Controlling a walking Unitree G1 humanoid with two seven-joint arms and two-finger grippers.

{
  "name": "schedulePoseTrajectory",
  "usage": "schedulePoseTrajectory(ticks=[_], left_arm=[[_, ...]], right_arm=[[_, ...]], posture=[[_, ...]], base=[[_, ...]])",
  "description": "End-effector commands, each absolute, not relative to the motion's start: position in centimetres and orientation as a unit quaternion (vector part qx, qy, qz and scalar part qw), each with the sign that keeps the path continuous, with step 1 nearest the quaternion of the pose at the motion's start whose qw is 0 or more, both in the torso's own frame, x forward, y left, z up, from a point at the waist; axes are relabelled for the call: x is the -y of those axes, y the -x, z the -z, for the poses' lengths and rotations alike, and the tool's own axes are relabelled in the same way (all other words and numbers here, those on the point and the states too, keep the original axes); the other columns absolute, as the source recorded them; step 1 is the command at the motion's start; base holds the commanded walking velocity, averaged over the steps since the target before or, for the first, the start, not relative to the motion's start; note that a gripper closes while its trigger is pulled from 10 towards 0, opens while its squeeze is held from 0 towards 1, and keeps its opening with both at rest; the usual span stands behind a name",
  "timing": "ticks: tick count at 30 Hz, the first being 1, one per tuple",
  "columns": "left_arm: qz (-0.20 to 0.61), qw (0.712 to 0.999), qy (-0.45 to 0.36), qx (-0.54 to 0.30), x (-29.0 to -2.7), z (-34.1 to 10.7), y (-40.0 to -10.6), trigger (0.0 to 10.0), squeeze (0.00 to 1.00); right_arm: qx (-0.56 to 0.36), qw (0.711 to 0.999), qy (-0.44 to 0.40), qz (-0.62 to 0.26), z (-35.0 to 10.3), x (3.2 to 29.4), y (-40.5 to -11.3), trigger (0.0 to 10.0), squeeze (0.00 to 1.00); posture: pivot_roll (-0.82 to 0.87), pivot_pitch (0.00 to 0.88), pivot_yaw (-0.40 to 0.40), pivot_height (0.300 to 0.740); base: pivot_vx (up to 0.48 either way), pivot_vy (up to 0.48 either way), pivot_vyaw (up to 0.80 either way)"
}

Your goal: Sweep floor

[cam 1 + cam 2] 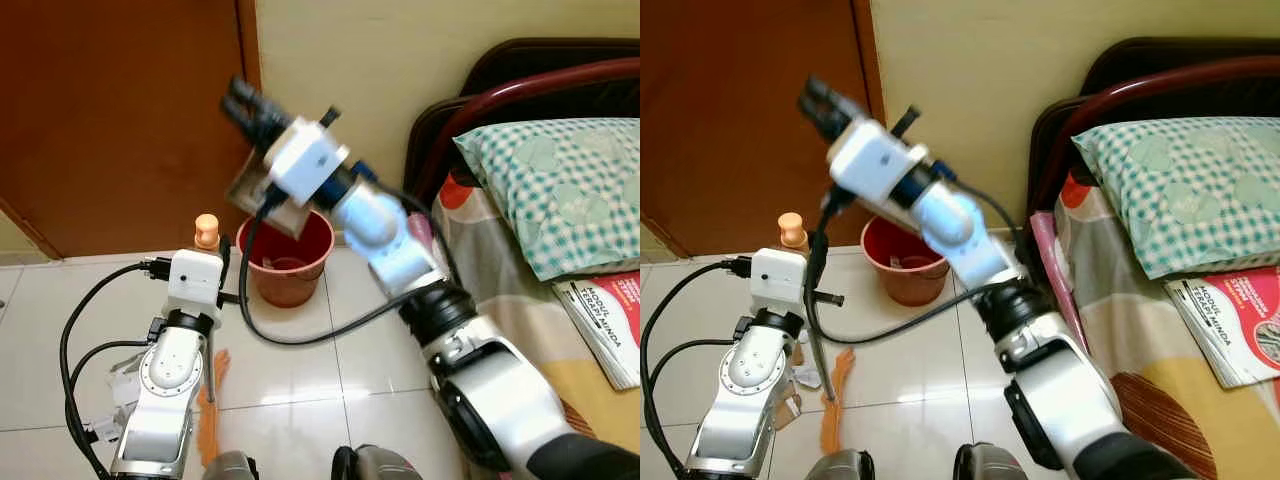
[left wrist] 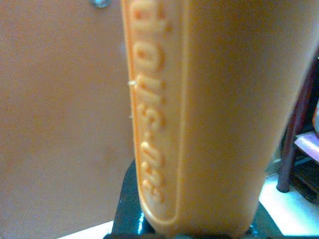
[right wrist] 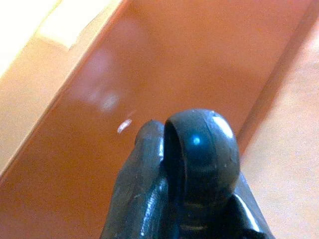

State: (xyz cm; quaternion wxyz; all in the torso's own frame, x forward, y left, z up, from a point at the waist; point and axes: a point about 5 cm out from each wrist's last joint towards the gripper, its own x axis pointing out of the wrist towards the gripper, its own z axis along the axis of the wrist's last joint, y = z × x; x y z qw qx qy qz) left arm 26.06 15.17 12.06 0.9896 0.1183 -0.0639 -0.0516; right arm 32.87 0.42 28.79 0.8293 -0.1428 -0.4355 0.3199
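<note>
My left gripper is low on the left, shut on an orange plastic handle with raised lettering; its rounded top sticks up above the wrist. Below it a thin metal rod runs down to an orange piece on the white tiled floor. My right gripper is raised high against the brown door, its fingers pressed together. A flat tan piece hangs under the right wrist, over a red bucket by the wall.
A bed with a checked pillow and a booklet fills the right side, with a dark red bed frame close to the right arm. Black cables loop between the arms. My feet show at the bottom.
</note>
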Motion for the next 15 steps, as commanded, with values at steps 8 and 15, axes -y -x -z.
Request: schedulePoseTrajectory(ticks=[8, 15], left_arm=[[0.051, 0.989, -0.115, 0.081, -14.8, -12.7, -26.3, 10.0, 0.00], [0.048, 0.989, -0.116, 0.080, -15.0, -12.6, -26.3, 10.0, 0.00]], right_arm=[[0.487, 0.828, 0.047, -0.275, -34.6, 1.2, -32.0, 10.0, 0.00], [0.475, 0.846, 0.144, -0.192, -34.3, 7.2, -33.2, 10.0, 0.00]], posture=[[0.00, 0.114, -0.058, 0.740], [-0.01, 0.117, -0.053, 0.740]], base=[[0.000, 0.000, 0.00], [0.000, 0.000, 0.00]])
